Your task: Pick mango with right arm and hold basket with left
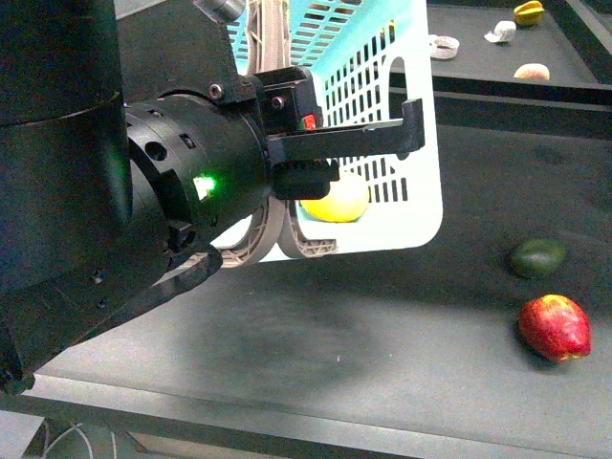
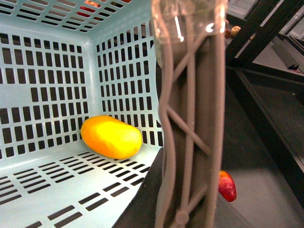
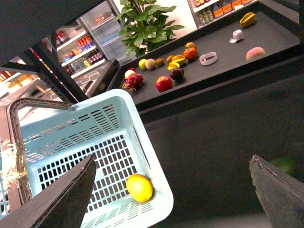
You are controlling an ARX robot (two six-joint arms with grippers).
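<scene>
Filling the left half of your front view is the left arm [image 1: 143, 191], with a green light lit on its wrist; it hides that end of the basket.

Basket [image 1: 411, 220]: it hangs above the dark bench [image 1: 287, 335]. Its two grey-brown handles [image 2: 190, 142] are raised together.

Left gripper [image 1: 363, 143]: it sits right at the handles. One long finger crosses in front of the basket's slotted wall. In the left wrist view the handles run close through the middle of the picture. The gripper is clamped on them.

Right gripper [image 3: 173, 161]: it is out of the front view, held back from the basket. Its fingers [image 3: 61, 199] are spread wide with nothing between them and are touching nothing.

Mango [image 3: 139, 187]: it is inside the basket, lying on the floor in a corner against the slotted wall. From the front you see it through the open top, below the left gripper.

Red fruit mottled with yellow [image 1: 555, 327]: it lies loose on the bench, well apart from the basket. In the left wrist view the handles partly cover it.

Dark green fruit [image 1: 536, 258]: it lies just behind the red one, and the two are not touching.
</scene>
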